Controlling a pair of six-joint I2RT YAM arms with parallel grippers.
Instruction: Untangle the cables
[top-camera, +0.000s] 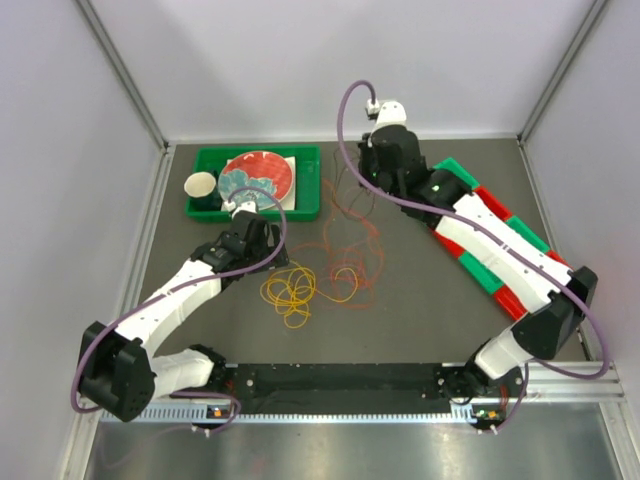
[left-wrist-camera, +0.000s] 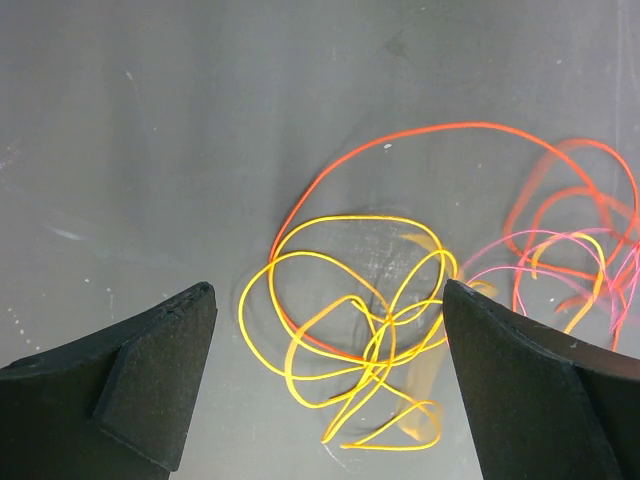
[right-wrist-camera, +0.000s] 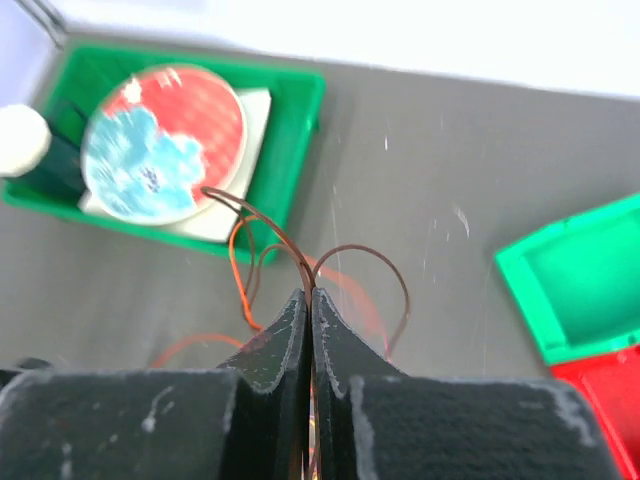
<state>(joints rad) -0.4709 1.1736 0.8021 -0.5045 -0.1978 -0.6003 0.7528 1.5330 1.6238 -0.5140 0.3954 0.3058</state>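
The left gripper (left-wrist-camera: 327, 288) stands wide and empty, and the yellow loops (left-wrist-camera: 345, 218) lie flat on the table (top-camera: 430, 310) just ahead between its fingers, at about 5 o'clock from it in the top view. The cables (top-camera: 335, 268) spread from there toward 1 o'clock, thin strands rising to the right gripper (right-wrist-camera: 308, 295), which is pinched tight on a dark maroon wire (right-wrist-camera: 355, 247). The pile hangs at its 7 o'clock, so a pull toward 1 o'clock looks likely, with the left arm nearer to pin the yellow.
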